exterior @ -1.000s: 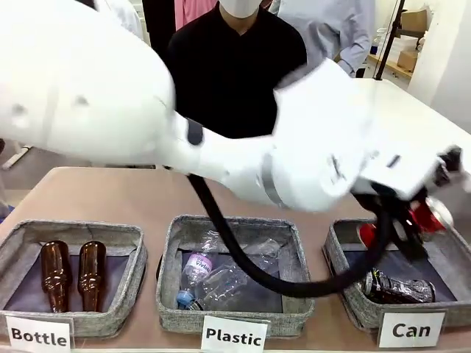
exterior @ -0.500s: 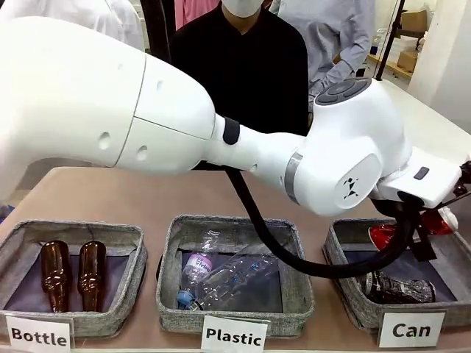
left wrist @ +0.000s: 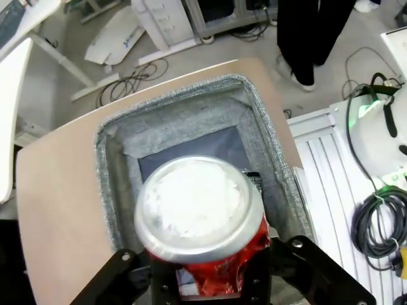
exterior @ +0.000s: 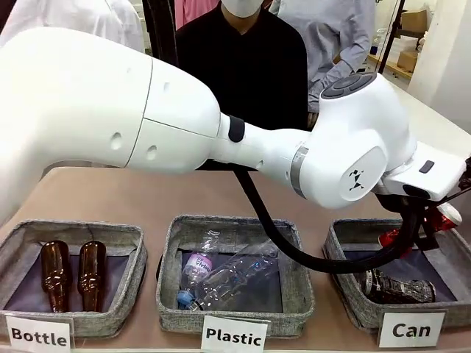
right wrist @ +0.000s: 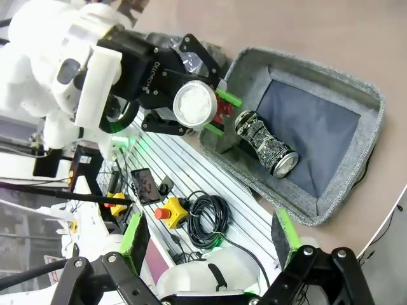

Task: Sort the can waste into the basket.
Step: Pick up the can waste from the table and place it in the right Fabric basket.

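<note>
Now that the left fingers (right wrist: 213, 111) have spread, the red can (left wrist: 202, 213) sits loose between them.

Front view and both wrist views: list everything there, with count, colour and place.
Bins: three, grey, in a row; the Can bin rightmost.
Signs: three, white, Bottle, Plastic, Can.
Glass bottles: two, brown, in the Bottle bin.
Plastic bottles: clear, crushed, in the Plastic bin.
Dark can: one, lying in the Can bin.
Red can: one, dented, between the left fingers above the Can bin.
Table: tan.
Person: dark top, far side.
Left gripper: jaws parting.
Right gripper: open, empty.
</note>
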You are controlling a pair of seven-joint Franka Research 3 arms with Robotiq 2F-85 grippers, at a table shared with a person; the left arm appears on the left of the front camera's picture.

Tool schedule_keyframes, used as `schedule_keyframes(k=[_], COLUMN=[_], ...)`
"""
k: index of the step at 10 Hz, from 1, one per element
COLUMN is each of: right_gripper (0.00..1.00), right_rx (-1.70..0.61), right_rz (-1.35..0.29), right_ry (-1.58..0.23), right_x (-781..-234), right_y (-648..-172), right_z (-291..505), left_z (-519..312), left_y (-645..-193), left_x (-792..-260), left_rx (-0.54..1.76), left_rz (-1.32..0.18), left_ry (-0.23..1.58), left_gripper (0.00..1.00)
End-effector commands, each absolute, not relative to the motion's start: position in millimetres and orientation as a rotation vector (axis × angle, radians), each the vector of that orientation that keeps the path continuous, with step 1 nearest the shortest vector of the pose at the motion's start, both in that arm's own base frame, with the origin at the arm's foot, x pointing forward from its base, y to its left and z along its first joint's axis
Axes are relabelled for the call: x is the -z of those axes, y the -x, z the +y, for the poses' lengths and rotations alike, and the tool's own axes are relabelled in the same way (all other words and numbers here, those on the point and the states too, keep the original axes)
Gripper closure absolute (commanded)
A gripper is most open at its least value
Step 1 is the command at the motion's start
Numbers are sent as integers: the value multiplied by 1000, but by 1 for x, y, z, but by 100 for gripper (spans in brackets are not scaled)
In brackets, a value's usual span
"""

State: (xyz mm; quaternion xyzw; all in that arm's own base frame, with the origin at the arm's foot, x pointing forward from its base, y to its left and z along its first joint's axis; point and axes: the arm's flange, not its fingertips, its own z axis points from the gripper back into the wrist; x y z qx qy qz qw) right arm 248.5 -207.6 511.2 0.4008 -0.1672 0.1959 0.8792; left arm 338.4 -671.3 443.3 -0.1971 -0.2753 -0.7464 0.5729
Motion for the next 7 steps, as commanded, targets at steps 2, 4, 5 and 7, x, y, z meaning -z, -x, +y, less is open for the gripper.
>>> schedule_keyframes(k=[2,4,5,7], right_gripper=[0,0,0,0], right_rx=[-417,-417,-417,-399], right_rz=[-340,-340,-340,-351], right_ry=[-833,-833,-833,-821], right_x=[-512,-512,-512,-510], right_y=[-247,-247,-247,-254], right_z=[-206,-206,-206,-199], left_z=[-658,-648,-639,-594], left_y=[-333,-332,-329,-314], left_x=[-452,-456,-461,-481], left_rx=[1733,1722,1719,1706], left_rz=[-683,-690,-656,-514], left_ry=[460,476,489,569], left_gripper=[9,0,0,0])
